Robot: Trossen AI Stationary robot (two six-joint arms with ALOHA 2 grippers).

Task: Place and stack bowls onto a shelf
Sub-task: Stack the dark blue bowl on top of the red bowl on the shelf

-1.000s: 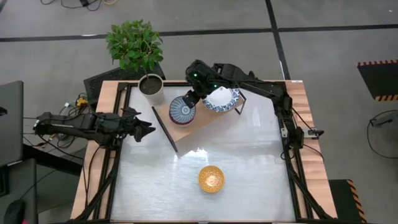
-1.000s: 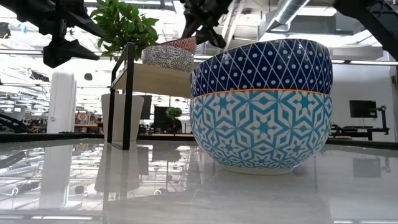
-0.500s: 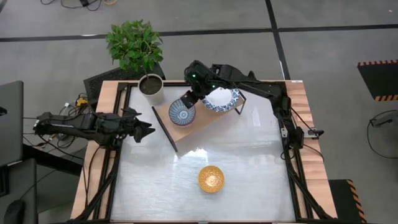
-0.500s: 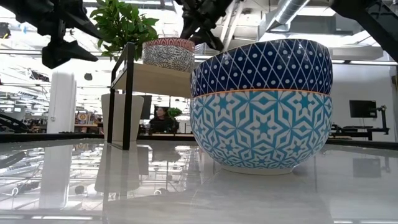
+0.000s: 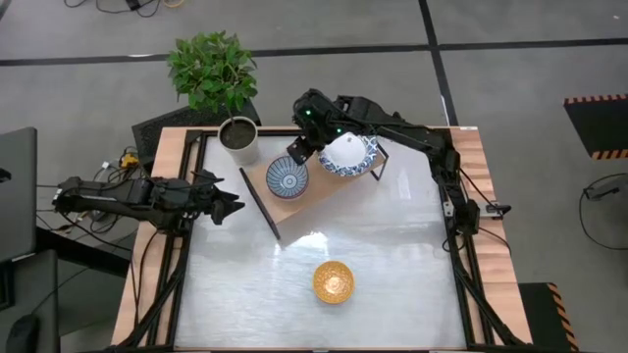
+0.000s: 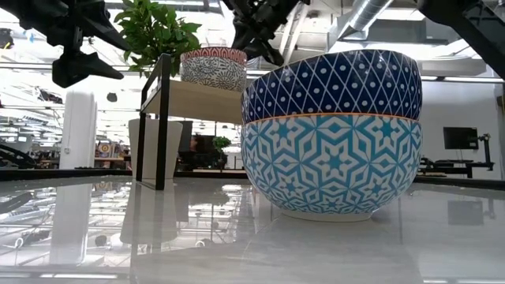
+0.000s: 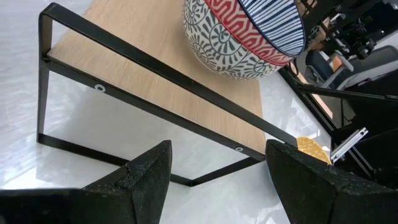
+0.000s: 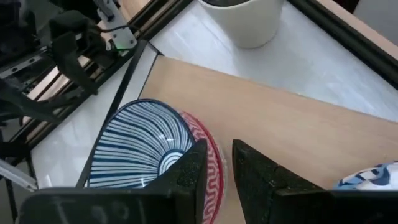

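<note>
White worktop (image 5: 392, 255), right gripper (image 5: 299, 149) fingers slightly parted just above small blue bowl (image 5: 287, 177) on shelf (image 5: 324, 191), left gripper (image 5: 234, 204) fingers apart, no readable writing.

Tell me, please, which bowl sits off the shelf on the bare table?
The yellow-inside bowl, nested in a teal-patterned bowl on the table; the striped bowl and white-centred bowl sit on the shelf.

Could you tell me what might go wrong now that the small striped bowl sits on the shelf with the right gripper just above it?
1. The right gripper hovers open just above the striped bowl, one finger over its rim; a sideways retreat could drag or tip it.
2. That bowl stands near the shelf corner, so a nudge might push it off.
3. The patterned bowl sits close beside the arm and could get bumped.
</note>
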